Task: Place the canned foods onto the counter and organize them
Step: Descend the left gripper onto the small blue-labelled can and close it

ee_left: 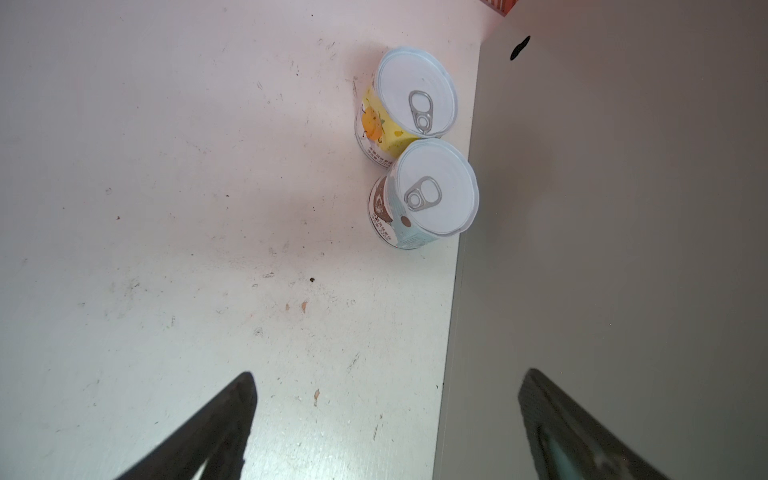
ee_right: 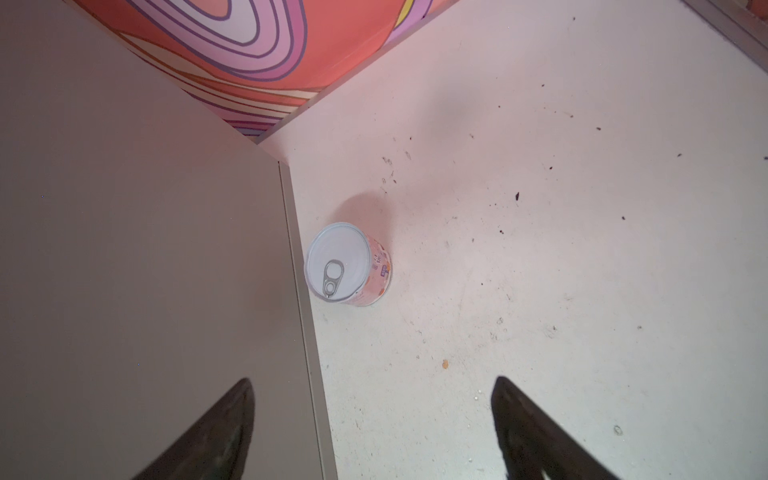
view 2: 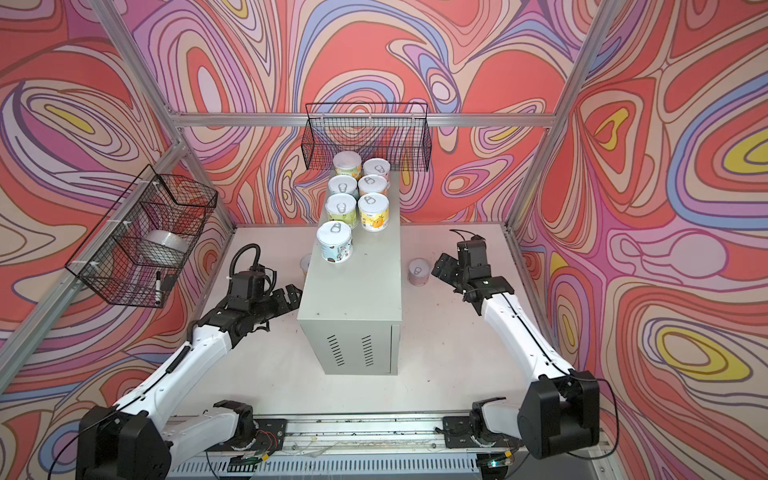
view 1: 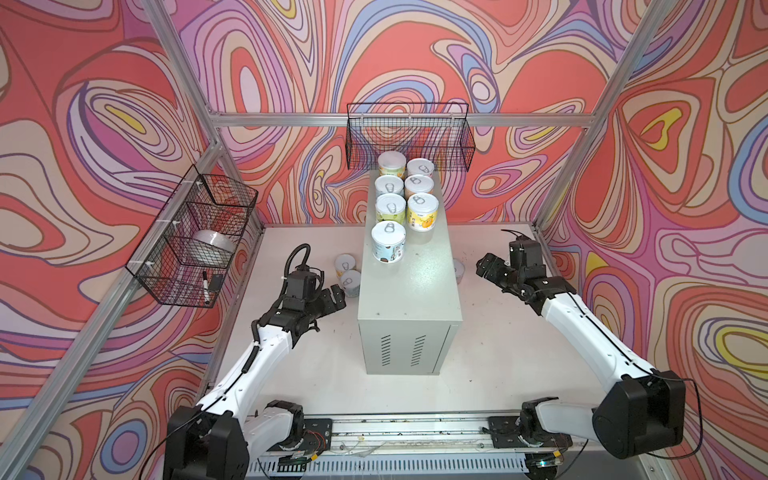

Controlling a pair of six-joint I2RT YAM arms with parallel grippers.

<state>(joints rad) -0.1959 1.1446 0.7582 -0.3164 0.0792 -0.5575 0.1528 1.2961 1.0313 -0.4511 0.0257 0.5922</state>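
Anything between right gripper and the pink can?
Nothing: in the right wrist view, only bare white tabletop separates the right gripper from the pink can.

The white desk (view 1: 498, 332) carries a grey cabinet (view 1: 411, 291). Seven cans (view 1: 390, 205) stand on the cabinet's far half. On the desk, two cans (view 1: 349, 272) stand just left of the cabinet and a pink can (view 2: 417, 272) just right.

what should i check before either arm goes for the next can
1. left claw open and empty: ok
2. right claw open and empty: ok
3. seven cans upright on the counter: ok
4. bare room at the counter's front: ok
5. all cans up: not ok, yellow can, blue can and pink can stand on the table
6. finger gap between yellow and blue: cannot tell, they stand very close
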